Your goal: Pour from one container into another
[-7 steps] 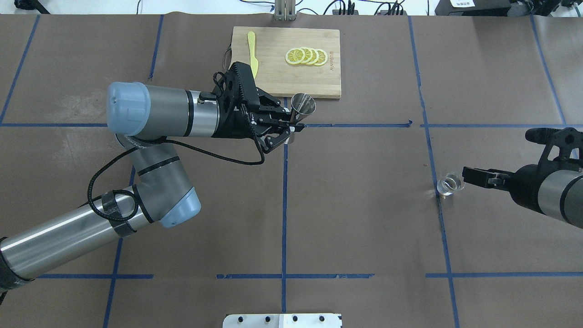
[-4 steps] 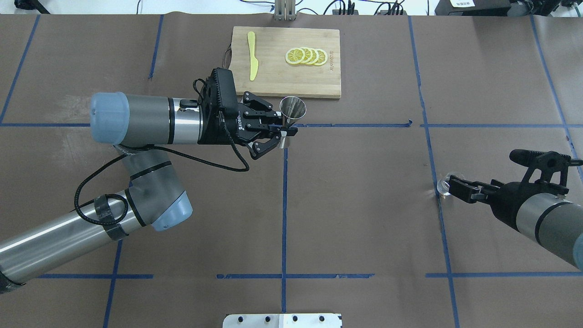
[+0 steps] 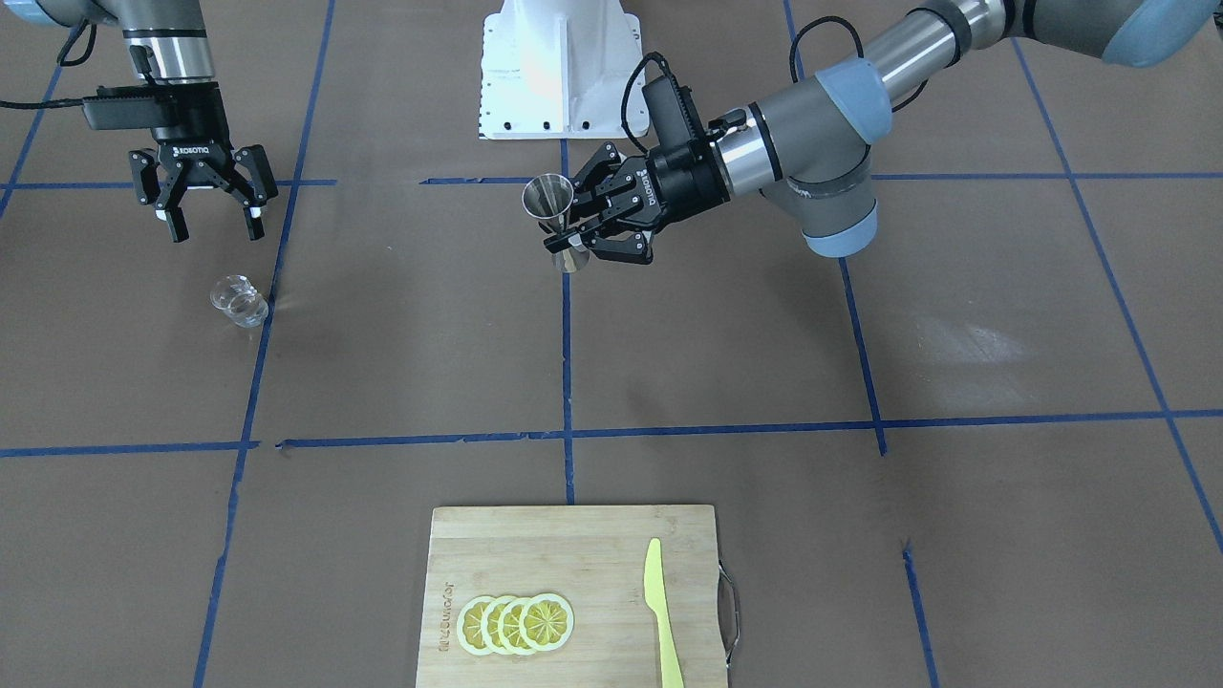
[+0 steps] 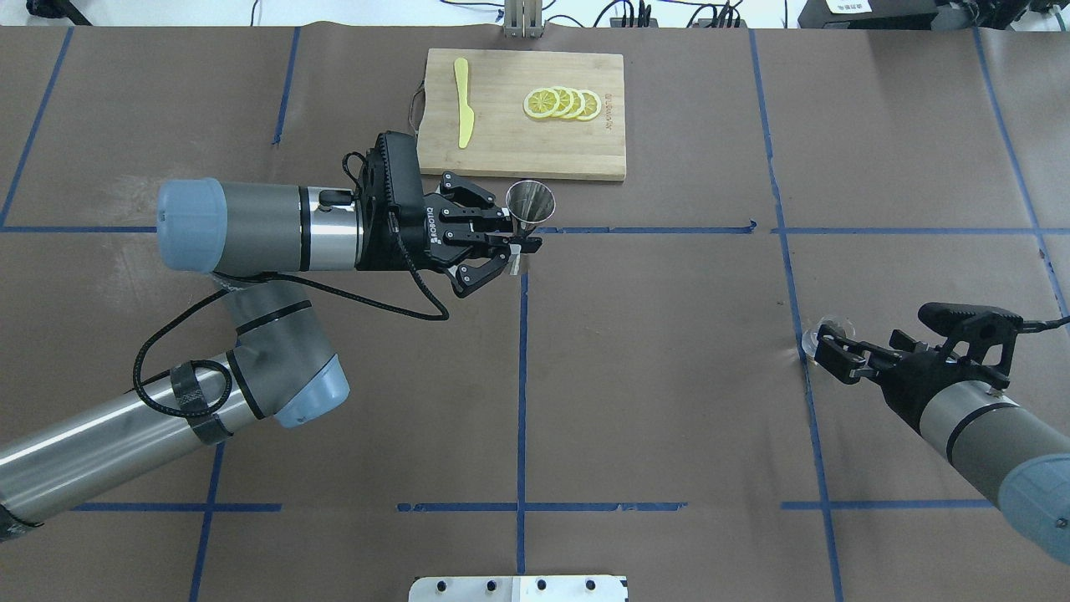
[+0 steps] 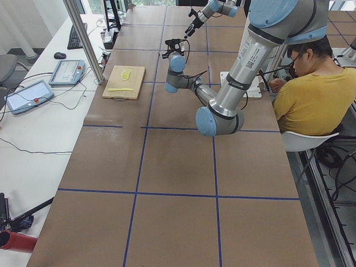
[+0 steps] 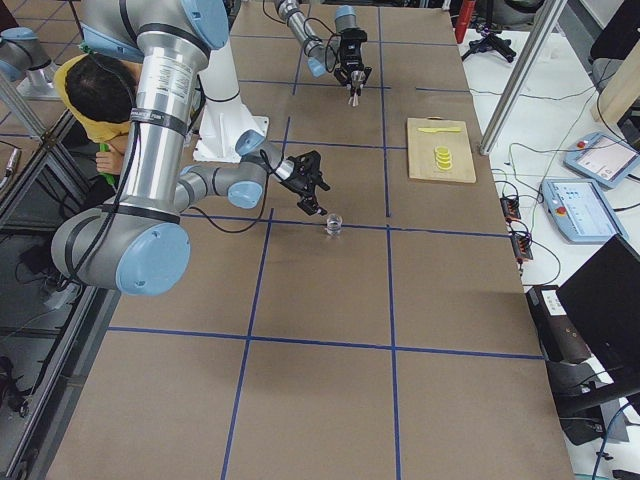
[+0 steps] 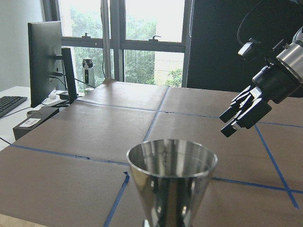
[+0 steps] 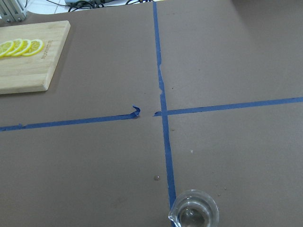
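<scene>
Left claw (image 3: 570, 236), tight on jigger (image 3: 548, 199), farther left; right claw (image 3: 217, 232) apart, steeper beside glass cup (image 3: 239, 301).

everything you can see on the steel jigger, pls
The steel jigger is shiny and hourglass-shaped, two cones joined at a narrow waist. It is upright with its mouth up, and the left wrist view shows no liquid inside. The left gripper is shut on its waist, holding it well above the table, near mid-table. Nothing else touches it.
</scene>
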`<state>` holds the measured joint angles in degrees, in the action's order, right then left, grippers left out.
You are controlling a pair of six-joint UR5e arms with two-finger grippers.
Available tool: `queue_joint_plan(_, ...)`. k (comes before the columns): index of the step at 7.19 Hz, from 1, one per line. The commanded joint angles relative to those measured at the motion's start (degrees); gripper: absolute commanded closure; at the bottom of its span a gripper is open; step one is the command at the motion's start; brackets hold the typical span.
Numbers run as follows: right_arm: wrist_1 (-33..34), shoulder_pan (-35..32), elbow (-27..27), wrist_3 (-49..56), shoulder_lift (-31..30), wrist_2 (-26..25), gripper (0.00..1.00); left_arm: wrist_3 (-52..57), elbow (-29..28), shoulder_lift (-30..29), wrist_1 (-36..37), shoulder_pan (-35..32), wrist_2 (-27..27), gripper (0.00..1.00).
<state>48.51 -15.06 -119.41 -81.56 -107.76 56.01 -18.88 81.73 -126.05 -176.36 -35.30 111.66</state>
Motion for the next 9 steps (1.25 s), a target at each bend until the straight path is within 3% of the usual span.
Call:
queue_joint_plan(1,-5.70,5.01,7.94,-0.18,0.53,-12.52,0.00,0.07,-0.08,0.01,0.13,-0.03,-0.12,1.00)
queue_joint_plan(4,-6.06,8.90,12.52,-0.87,4.04,-21.79,0.00,0.15,-0.08,0.01,0.31,-0.03,-0.13,1.00)
queue_joint_plan(9,-6.06,8.91,21.05,-1.06,9.75,-25.24,0.00,0.15,-0.26,0.36,0.31,-0.03,-0.13,1.00)
